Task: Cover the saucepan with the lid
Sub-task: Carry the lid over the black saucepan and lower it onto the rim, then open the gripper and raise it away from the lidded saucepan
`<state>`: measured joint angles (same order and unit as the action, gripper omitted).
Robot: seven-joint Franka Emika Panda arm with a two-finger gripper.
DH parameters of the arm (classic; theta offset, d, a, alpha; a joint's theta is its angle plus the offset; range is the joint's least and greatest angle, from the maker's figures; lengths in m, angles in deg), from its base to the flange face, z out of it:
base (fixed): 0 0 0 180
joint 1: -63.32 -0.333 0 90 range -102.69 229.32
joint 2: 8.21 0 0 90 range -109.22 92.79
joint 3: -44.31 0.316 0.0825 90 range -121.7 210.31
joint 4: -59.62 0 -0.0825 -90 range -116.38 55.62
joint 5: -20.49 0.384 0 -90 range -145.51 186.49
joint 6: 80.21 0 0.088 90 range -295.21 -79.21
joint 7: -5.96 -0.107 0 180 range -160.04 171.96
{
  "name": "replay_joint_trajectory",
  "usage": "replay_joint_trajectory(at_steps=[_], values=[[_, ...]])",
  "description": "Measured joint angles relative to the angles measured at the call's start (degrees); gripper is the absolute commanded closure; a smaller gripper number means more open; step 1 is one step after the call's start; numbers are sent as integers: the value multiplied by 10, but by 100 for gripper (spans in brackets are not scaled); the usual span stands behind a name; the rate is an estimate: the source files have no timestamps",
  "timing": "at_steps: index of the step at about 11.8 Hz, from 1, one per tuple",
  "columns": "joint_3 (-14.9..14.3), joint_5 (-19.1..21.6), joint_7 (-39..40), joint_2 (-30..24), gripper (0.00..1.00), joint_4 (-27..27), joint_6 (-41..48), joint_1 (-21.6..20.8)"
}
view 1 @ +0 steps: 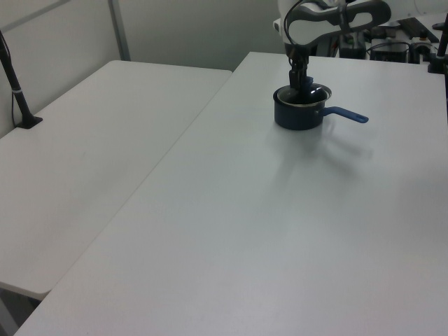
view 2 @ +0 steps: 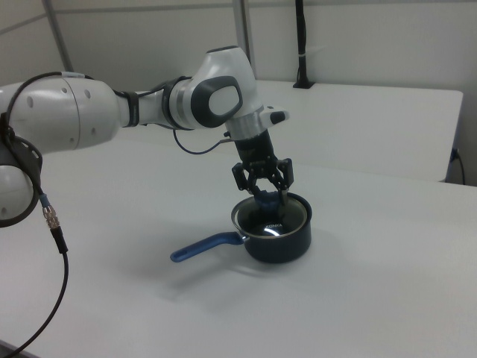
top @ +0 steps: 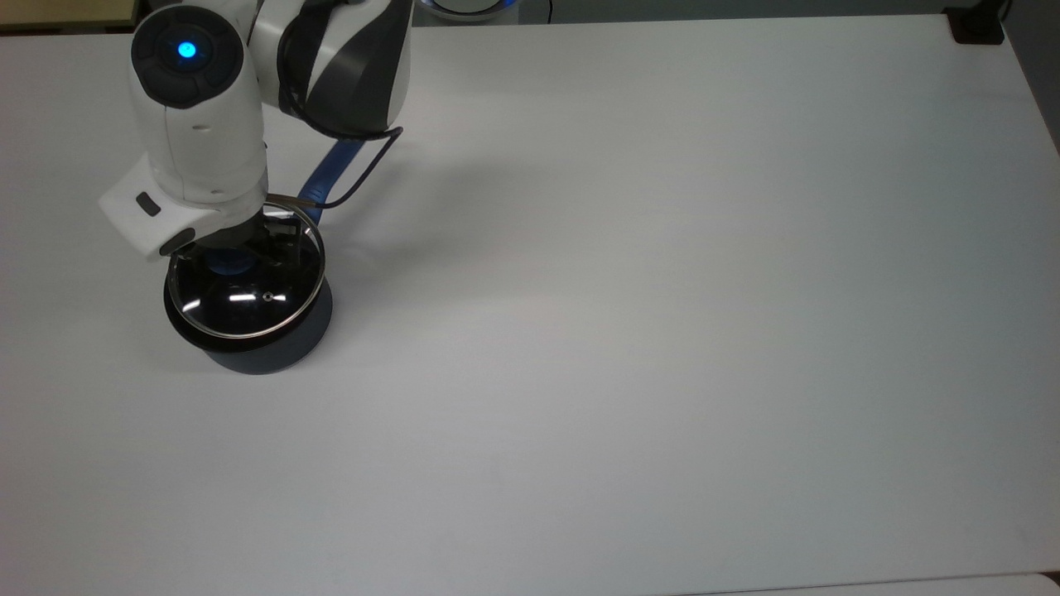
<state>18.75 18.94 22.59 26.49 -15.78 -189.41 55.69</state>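
Observation:
The saucepan (top: 277, 352), dark navy with a black inside, stands near the top view's left edge on the white table (top: 662, 331). Its blue handle (top: 330, 175) runs under the arm. The glass lid (top: 257, 310) lies level with the pan's rim, shifted a little toward the handle side, so a thin strip of rim shows at the top view's left. I cannot tell whether it rests on the rim. My gripper (top: 228, 255) is directly above the pan, shut on the lid's blue knob (top: 225, 265). The right view shows the gripper (view 2: 266, 195), lid (view 2: 272, 218), pan (view 2: 283, 245) and handle (view 2: 200, 248).
A second white table (view 1: 91, 140) adjoins at the left view's left, with a black clamped post (view 1: 17, 91) on it. A black block (top: 975, 25) sits at the top view's far right corner. The arm's cable (top: 364, 170) loops over the pan handle.

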Motion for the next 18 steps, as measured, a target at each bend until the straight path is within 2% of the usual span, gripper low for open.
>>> replay_joint_trajectory(at_steps=[1,2,5,6,7,8,13,15,18], values=[[-1,0,0,3,45,3,0,0],[-1,0,0,4,39,3,0,0],[-2,0,-31,7,46,4,-22,1],[-3,0,-42,8,40,4,-28,1],[-3,0,-50,8,25,4,-29,1],[-3,0,-54,8,0,4,-29,1],[-6,0,-59,-7,0,15,-31,1],[-1,0,-60,-69,0,1,-12,-2],[37,1,-77,-195,0,-76,77,-8]])
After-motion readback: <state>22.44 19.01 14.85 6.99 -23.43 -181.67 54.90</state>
